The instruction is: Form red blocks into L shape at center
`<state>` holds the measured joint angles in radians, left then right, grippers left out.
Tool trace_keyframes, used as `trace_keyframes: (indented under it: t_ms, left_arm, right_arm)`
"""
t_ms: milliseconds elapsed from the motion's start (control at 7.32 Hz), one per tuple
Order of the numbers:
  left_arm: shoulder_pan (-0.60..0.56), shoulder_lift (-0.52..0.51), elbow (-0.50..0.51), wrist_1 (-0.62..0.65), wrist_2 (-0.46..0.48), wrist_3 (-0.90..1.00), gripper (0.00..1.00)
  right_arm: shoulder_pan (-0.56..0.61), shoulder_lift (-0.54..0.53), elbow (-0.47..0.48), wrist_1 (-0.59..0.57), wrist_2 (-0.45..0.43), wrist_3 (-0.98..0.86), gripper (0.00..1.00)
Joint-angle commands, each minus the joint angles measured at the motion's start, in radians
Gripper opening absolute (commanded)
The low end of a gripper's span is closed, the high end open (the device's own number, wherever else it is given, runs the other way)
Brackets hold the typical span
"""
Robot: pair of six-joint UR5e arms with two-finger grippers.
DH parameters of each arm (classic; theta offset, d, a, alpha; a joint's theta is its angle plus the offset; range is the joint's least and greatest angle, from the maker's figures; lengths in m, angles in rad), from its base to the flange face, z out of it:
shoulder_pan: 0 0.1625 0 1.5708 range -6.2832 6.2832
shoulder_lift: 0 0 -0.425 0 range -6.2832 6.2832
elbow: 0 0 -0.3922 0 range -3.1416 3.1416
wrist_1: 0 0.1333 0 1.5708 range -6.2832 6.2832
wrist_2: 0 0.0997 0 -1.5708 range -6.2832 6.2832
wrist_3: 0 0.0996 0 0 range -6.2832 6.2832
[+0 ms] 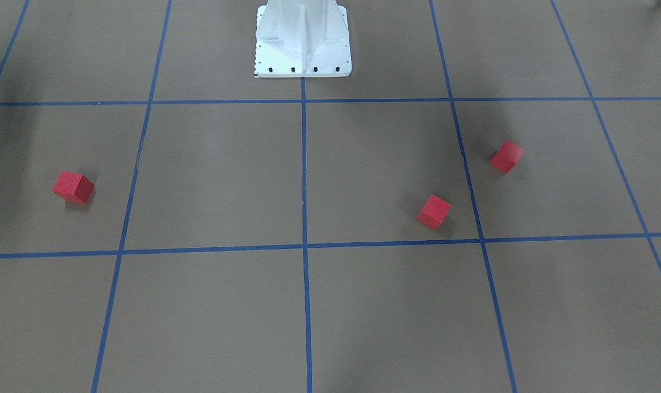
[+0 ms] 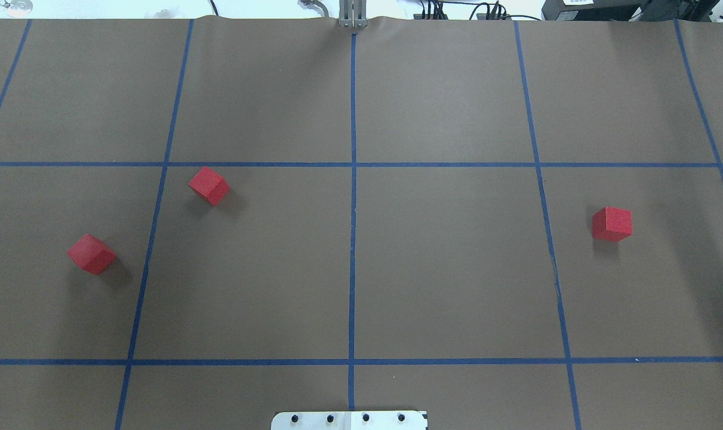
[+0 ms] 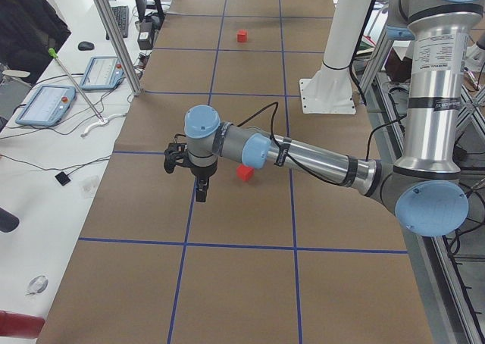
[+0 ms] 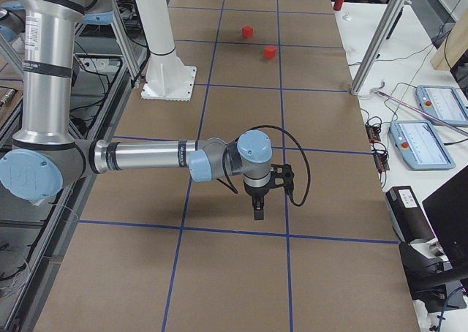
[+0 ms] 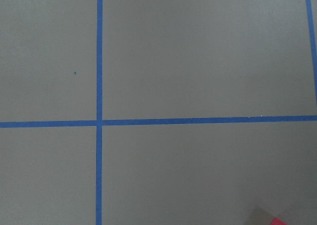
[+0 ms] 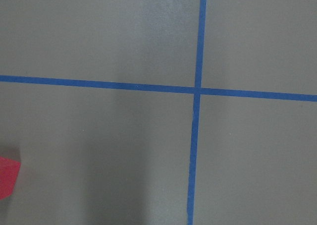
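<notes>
Right wrist view's edge crops a red block (image 6: 9, 178).

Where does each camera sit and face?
Front-facing: across the table, facing robot; white base shows.
Overhead: above robot, looking down; base edge only.
Exterior left: table's left end; left arm near.
Exterior right: right end; right arm near.
Left wrist: straight down; no body.
Right wrist: same.
Shared: the first two show all three red blocks.
</notes>
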<state>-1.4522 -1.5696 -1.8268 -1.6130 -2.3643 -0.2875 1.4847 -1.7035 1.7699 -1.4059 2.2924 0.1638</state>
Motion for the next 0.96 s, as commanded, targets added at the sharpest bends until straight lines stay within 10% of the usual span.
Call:
trace_keyframes:
  t_ms: [0, 819]
  left_arm:
    - [0.001, 0.034, 0.012, -0.004, -0.004, 0.002, 1.0]
    - [0.003, 0.048, 0.224, -0.313, 0.011, 0.008, 1.0]
  right_arm:
    - [-0.004, 0.005, 0.005, 0.004, 0.007, 0.0, 1.0]
    - [-0.006, 0.007, -0.052, 0.01, 0.044, 0.008, 1.0]
